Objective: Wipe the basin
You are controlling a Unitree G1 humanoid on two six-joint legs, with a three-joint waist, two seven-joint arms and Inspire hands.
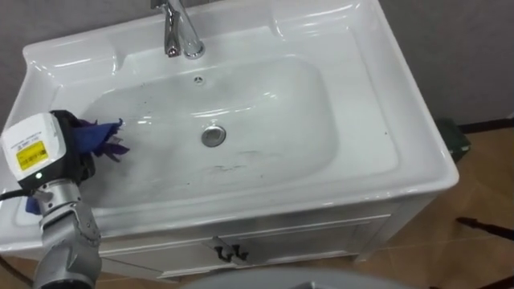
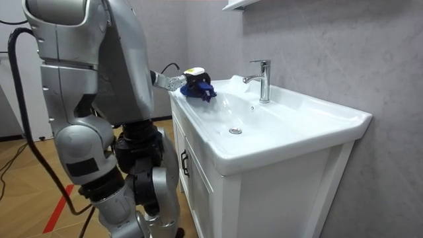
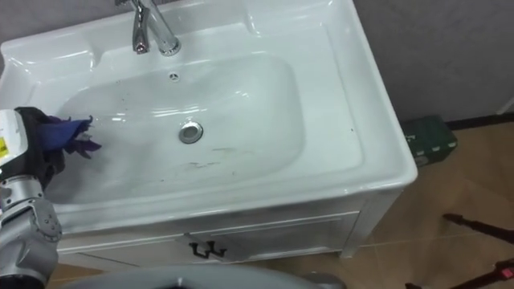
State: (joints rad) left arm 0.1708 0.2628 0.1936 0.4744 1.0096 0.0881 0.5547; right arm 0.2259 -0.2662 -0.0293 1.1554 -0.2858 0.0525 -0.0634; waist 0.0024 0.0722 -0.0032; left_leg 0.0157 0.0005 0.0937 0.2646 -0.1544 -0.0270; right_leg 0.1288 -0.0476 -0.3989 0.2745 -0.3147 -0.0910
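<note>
A white basin (image 1: 361,104) is set in a vanity top, with a chrome tap (image 1: 181,32) at the back and a round drain (image 1: 213,136) in the middle. Faint dark smears (image 1: 229,168) mark the bowl in front of the drain. My left hand (image 1: 72,148) rests at the bowl's left slope, its fingers curled round a crumpled blue cloth (image 1: 104,138) that sticks out toward the drain. The room view has the hand (image 2: 192,78) and cloth (image 2: 200,90) at the basin's far end, with me standing upright in front of the vanity.
Below the basin is a white cabinet with small dark door handles (image 1: 231,254). A dark green box (image 3: 430,132) sits on the wooden floor to the right of the vanity. A grey wall runs behind the tap.
</note>
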